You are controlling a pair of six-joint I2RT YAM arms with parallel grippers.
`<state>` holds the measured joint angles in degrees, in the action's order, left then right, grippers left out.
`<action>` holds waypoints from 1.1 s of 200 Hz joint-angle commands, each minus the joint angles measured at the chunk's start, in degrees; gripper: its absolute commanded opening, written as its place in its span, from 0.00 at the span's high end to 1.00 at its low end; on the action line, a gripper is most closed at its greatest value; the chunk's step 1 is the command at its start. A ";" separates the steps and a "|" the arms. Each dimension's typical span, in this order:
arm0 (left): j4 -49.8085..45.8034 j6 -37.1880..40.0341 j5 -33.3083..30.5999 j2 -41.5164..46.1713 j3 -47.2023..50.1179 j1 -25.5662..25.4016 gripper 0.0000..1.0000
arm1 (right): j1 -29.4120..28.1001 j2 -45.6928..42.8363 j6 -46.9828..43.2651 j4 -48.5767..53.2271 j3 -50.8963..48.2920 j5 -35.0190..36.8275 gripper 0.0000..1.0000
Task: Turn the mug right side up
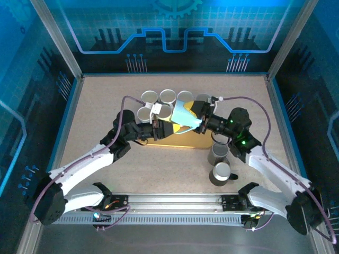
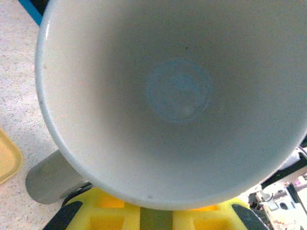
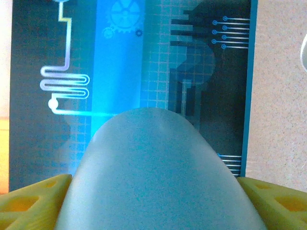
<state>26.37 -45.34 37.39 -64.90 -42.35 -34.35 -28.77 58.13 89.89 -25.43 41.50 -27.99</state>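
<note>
Mug [image 1: 184,113]: held above the surface [image 1: 106,100], long axis tipped sideways, mouth toward left end effector [image 1: 167,126] (grip cannot be told). Right end effector [image 1: 197,118] opening around its body.

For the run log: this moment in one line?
mug: airborne, sideways | right gripper: opening around mug | left gripper: at mouth, grip unclear

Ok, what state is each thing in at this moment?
Held mug: on its side, lifted, mouth toward left gripper.
Right gripper: opening around held mug.
Left gripper: at the rim, grip unclear.
White mugs: upright.
Near grey mug: upside down.
Far grey mug: standing, unclear which way up.
</note>
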 commanded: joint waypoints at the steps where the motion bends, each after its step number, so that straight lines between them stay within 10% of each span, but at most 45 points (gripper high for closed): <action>1: -4.03 2.61 0.01 5.36 -2.89 0.49 1.00 | 0.36 -6.23 -14.98 8.54 0.50 9.52 0.09; 45: -11.95 6.10 -0.59 13.12 -1.14 0.45 1.00 | 0.72 -11.22 -18.57 9.39 0.50 7.83 0.00; 79: -34.99 18.17 -7.11 16.83 -9.08 0.43 1.00 | 0.53 -7.52 -42.55 55.49 18.05 15.43 0.00; 107: -52.39 26.53 -17.19 14.22 -17.60 0.41 1.00 | 0.16 -3.67 -48.60 69.06 18.87 33.45 0.00; 147: -65.25 33.41 -30.97 6.85 -27.77 -0.14 1.00 | 3.95 -5.85 -53.99 67.95 11.91 31.89 0.00; 185: -63.67 34.06 -35.23 -1.32 -33.34 -4.66 1.00 | 10.51 -23.04 -52.38 43.70 -4.77 9.82 0.00; 220: -62.16 32.65 -37.88 -11.55 -39.96 -8.52 1.00 | 12.54 -26.46 -51.19 50.01 -1.39 15.79 0.03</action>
<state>-40.14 -13.32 2.83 -72.29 -76.05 -40.91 -17.28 32.69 37.67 26.22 36.84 -13.08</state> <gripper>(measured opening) 0.146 0.992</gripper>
